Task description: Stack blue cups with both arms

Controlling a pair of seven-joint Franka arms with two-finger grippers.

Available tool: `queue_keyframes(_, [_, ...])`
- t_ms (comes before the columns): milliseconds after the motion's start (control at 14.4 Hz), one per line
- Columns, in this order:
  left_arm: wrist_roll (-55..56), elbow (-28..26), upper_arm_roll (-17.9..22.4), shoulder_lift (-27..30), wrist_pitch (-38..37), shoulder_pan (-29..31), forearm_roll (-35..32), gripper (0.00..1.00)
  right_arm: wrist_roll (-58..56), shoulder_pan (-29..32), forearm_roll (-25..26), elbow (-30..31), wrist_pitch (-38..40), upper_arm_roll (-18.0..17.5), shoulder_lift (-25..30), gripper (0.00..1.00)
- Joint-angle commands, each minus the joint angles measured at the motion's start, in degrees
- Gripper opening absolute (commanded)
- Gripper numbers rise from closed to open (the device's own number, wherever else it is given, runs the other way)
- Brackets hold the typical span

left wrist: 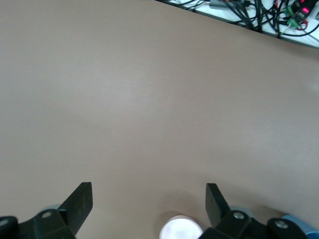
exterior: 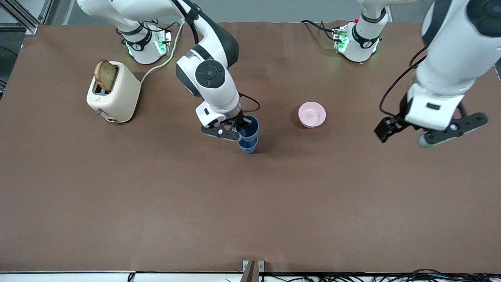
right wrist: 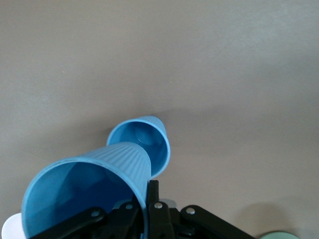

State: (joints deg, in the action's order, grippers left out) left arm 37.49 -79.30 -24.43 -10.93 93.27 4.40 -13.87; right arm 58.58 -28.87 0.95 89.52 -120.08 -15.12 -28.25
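My right gripper point(exterior: 243, 124) is shut on the rim of a blue cup point(exterior: 252, 127) and holds it tilted, directly over the second blue cup point(exterior: 247, 147). That second cup stands upright near the table's middle. In the right wrist view the fingers point(right wrist: 152, 191) pinch the held cup's point(right wrist: 84, 191) wall. Its base overlaps the standing cup's point(right wrist: 144, 142) open mouth; I cannot tell whether they touch. My left gripper point(exterior: 426, 133) is open and empty in the air at the left arm's end of the table. Its fingers point(left wrist: 79, 201) are spread wide over bare table.
A pink bowl point(exterior: 312, 114) sits between the cups and the left gripper; it also shows in the left wrist view point(left wrist: 180, 231). A cream toaster point(exterior: 113, 94) holding a bread slice stands toward the right arm's end. A pale green rim point(right wrist: 281, 235) shows in the right wrist view.
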Motion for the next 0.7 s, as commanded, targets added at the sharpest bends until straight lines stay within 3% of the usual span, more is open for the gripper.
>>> queue_keyframes(0, [-6.9,-1.6,-0.4,4.0,-1.3,4.5,4.1,1.0,1.4,0.0,1.3,-1.5,-0.2,0.0,-1.5,0.01])
queue_keyframes(70, [-9.5,-1.6,-0.4,4.9,-1.3,6.1,5.7,1.0,1.3,0.0,1.2,-1.3,0.2,0.0,-1.5,0.01])
queue_keyframes(209, [-16.2,-2.3,3.2,7.6,-1.2,6.1,8.7,1.0,1.2,0.0,1.2,-0.9,0.5,0.0,-1.5,0.01])
queue_keyframes(418, [-24.5,-3.8,16.8,10.4,-3.5,-2.8,11.4,1.0,1.1,0.2,1.5,-0.8,0.5,0.1,-1.5,0.01])
queue_keyframes(487, [-27.4,-4.5,19.8,11.1,-3.7,-4.4,12.4,1.0,1.2,0.1,2.1,-0.8,0.4,0.1,-1.5,0.01])
queue_keyframes(627, [-32.1,-6.2,21.7,12.4,-3.8,-4.8,14.9,1.0,1.2,0.4,2.4,-0.8,0.4,0.1,-1.5,0.01])
